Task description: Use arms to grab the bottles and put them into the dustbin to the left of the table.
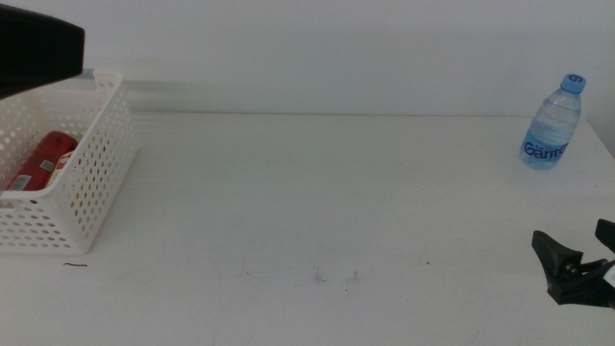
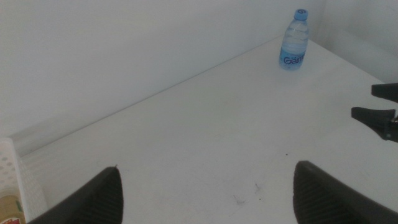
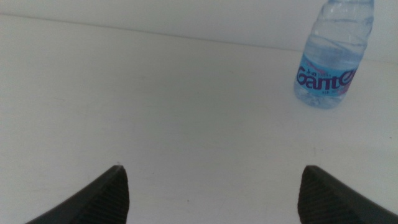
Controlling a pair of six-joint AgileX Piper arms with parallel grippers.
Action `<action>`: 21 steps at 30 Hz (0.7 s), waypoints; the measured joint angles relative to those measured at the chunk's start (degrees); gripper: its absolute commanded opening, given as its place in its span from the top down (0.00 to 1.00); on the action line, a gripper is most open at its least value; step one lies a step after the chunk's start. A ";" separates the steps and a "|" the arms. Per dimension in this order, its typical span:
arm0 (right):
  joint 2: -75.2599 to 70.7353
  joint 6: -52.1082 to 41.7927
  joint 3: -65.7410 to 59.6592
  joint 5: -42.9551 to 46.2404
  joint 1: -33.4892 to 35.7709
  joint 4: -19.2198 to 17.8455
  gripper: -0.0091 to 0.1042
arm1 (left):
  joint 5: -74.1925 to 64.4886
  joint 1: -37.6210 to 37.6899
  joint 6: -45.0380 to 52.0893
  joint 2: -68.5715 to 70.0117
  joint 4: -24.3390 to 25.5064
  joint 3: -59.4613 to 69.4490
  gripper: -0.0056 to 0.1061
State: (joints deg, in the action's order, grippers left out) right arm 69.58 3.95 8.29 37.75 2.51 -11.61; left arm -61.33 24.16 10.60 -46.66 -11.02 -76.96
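The clear water bottle [image 1: 553,123] with a blue cap stands upright at the table's far right; it also shows in the left wrist view [image 2: 293,40] and the right wrist view [image 3: 329,56]. The red can [image 1: 40,161] lies inside the white dustbin [image 1: 91,183] at the left. A small yellowish patch [image 2: 9,210] shows inside the dustbin's wall [image 2: 7,171]; I cannot tell if it is the tea bottle. My left arm [image 1: 34,53] is above the dustbin, its gripper [image 2: 206,167] open and empty. My right gripper [image 1: 572,242] is open and empty, low at the front right, well short of the water bottle.
The white table [image 1: 317,192] stretches between the dustbin and the water bottle, with a few dark specks [image 1: 336,277] near the front. The right gripper also shows in the left wrist view [image 2: 379,102]. A white wall stands behind the table.
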 measured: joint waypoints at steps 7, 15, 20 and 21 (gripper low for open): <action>12.05 -1.46 1.93 10.39 -1.48 2.71 0.17 | 0.00 0.00 0.00 0.00 0.00 0.00 0.11; 18.40 -1.27 8.04 11.99 -4.13 5.64 0.17 | 0.00 0.00 0.00 0.00 0.00 0.00 0.11; 22.33 -1.02 13.21 12.30 -4.27 6.74 0.17 | 0.00 0.00 0.00 0.00 0.00 0.00 0.11; 23.64 -1.19 14.54 12.43 -4.27 7.46 0.17 | 0.00 0.00 0.00 0.00 0.00 0.00 0.11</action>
State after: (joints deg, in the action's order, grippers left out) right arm 93.21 2.76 22.83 50.18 -1.76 -4.15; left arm -61.33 24.16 10.60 -46.66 -11.02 -76.96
